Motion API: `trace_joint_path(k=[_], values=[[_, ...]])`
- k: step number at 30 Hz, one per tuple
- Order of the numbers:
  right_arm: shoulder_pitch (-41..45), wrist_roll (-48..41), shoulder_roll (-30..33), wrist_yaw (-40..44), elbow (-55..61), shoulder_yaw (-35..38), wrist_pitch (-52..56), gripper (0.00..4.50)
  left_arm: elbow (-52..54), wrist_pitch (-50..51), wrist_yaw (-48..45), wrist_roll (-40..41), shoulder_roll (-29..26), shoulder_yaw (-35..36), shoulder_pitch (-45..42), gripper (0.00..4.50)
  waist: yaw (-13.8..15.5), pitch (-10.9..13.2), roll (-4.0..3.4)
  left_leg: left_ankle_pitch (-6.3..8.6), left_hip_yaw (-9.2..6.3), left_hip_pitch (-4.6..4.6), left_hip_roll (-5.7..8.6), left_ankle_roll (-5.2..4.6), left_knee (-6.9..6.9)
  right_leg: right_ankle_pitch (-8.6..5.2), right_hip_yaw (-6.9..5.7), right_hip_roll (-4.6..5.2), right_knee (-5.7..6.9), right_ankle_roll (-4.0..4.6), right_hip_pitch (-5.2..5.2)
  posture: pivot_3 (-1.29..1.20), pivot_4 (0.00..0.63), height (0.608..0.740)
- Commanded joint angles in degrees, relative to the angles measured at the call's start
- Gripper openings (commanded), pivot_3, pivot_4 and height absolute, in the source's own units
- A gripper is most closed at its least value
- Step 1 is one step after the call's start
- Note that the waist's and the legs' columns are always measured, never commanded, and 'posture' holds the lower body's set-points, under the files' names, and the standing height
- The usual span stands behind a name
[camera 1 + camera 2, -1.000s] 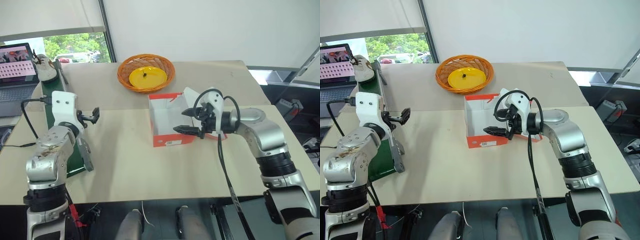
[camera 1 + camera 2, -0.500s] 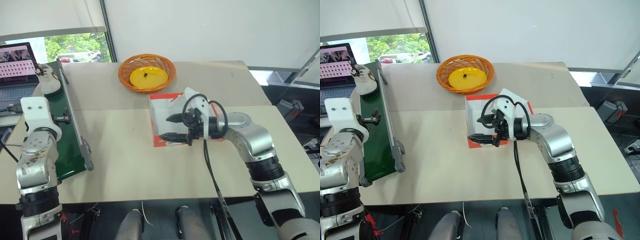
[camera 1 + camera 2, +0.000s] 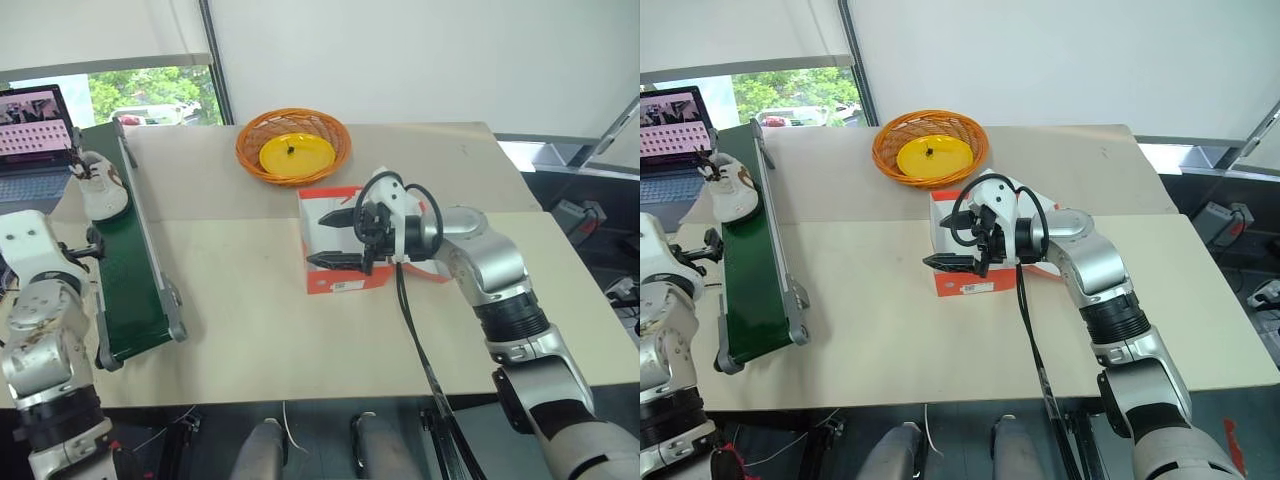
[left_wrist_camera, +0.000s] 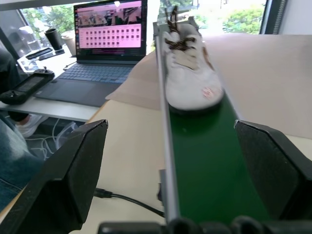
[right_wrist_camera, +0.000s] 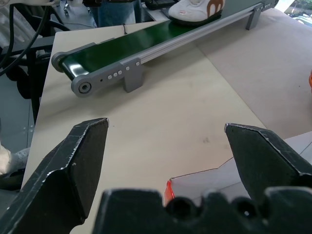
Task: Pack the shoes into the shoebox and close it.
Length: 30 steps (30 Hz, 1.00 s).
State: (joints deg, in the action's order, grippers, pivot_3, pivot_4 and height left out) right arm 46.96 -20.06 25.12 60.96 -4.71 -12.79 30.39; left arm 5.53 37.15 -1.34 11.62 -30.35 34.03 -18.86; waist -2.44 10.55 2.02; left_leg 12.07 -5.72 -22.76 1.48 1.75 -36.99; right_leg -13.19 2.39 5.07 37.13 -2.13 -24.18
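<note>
White shoe (image 4: pixel 187 73) with black laces, green belt (image 3: pixel 130 270), orange-red shoebox (image 3: pixel 345 283), yellow dish (image 3: pixel 296 153).

No legible text. White label (image 3: pixel 348 285) on the shoebox (image 3: pixel 340 279) end and the red mark (image 4: pixel 209 91) on the shoe (image 4: pixel 190 68) are too small to read; laptop screen (image 4: pixel 109 23) shows unreadable thumbnails.

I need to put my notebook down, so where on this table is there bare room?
Bare patches: the near strip of the beige table, between the green conveyor belt and the right gripper's arm; and the far right corner beyond the orange-red cardboard shoebox. Crowded: around the shoebox and round orange wicker basket, and the conveyor carrying a white sneaker.
</note>
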Motion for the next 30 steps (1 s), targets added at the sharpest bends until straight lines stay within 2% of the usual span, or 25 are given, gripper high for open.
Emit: trace_joint_path(k=[1,8,14,17,18,19,27,30], values=[[0.8,0.2,0.2,-0.1,1.8,1.0,-1.1,4.50,-3.2,-2.3,-0.8,0.3,-2.4,-0.2,-3.8,4.46,0.1,0.0,0.00,0.00,0.00,0.00,0.00,0.00,0.00,0.00,-0.01,0.00,0.00,0.00,0.00,0.00,0.150,0.740],[-0.4,0.4,1.2,-0.7,3.6,2.0,-0.2,4.50,-10.7,-3.5,-0.9,2.8,-1.9,0.9,-9.0,4.46,0.0,0.0,0.02,0.00,-0.02,-0.03,0.01,0.01,0.02,0.00,-0.02,0.02,-0.01,0.00,-0.04,0.00,0.150,0.740],[-1.0,0.3,2.5,-1.7,5.1,2.5,0.7,4.50,-16.4,1.8,2.8,9.8,1.7,6.5,-12.6,4.46,-0.1,0.0,0.04,0.00,-0.01,-0.02,0.01,0.01,0.02,0.01,-0.02,0.03,0.01,0.00,-0.06,0.00,0.150,0.740],[-1.0,0.3,3.2,-2.0,5.7,2.7,1.0,4.50,-18.0,4.7,4.9,13.7,3.8,9.5,-13.8,3.78,-0.1,0.0,0.06,0.00,-0.01,-0.02,0.02,0.01,0.02,0.01,-0.02,0.05,0.02,0.00,-0.06,0.00,0.150,0.740],[-1.1,0.2,3.3,-2.0,5.9,2.7,1.1,4.50,-17.8,5.4,4.7,14.3,4.0,9.4,-13.8,3.26,-0.1,0.0,0.07,0.00,-0.02,-0.02,0.02,0.01,0.02,0.01,-0.02,0.05,0.01,-0.01,-0.06,0.00,0.150,0.740],[-1.0,0.2,3.5,-2.1,6.0,2.8,1.2,4.50,-17.4,6.0,4.3,14.9,4.3,9.0,-13.7,3.01,0.0,-0.1,0.09,0.00,-0.02,-0.03,0.02,0.01,0.02,0.01,-0.02,0.05,0.02,-0.01,-0.06,0.00,0.150,0.740],[-1.0,0.3,4.1,-2.4,6.5,2.6,1.3,4.50,-11.0,6.6,2.9,21.6,6.5,8.0,-15.6,0.19,0.3,-0.1,0.14,-0.07,-0.06,0.00,0.03,0.13,0.00,0.03,-0.05,0.04,0.05,-0.01,-0.01,0.00,0.150,0.740],[-1.1,0.3,4.0,-2.6,6.6,2.5,1.4,4.50,-5.5,7.8,-0.1,26.9,7.7,6.3,-17.4,0.01,0.3,-0.1,0.23,-0.08,-0.11,-0.09,0.03,0.15,0.00,0.04,-0.08,0.05,0.02,-0.01,-0.05,0.00,0.150,0.740]])
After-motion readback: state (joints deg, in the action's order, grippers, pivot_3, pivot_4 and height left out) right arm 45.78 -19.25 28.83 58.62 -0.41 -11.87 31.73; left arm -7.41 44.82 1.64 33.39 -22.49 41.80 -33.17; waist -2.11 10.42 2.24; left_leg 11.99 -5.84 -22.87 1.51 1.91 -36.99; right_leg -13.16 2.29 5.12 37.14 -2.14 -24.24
